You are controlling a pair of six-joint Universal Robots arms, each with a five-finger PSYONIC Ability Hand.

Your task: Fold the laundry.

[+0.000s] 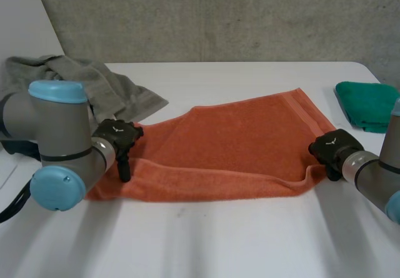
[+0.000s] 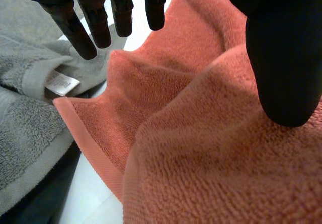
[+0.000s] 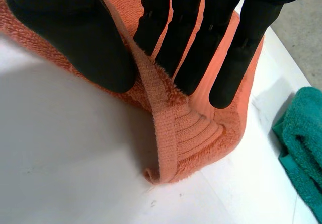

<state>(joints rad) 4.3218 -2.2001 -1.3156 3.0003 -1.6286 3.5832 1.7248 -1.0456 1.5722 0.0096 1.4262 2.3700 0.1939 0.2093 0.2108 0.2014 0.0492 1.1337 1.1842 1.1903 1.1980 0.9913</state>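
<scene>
Early on, 1st fold only begun: orange towel (image 1: 237, 147) lies mid-table w/ right hand (image 1: 331, 148) pinching its near right hem, left hand (image 1: 119, 137) fingers straight & apart over left corner; grey towel (image 1: 94, 90) still to do, green cloth (image 1: 369, 103) already folded.

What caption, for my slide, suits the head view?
Left hand at orange towel's end; right hand pinches the other.

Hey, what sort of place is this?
Probably a robotics lab bench: a white table with a plain concrete wall behind, and an orange towel, grey towel and green towel laid out.
</scene>
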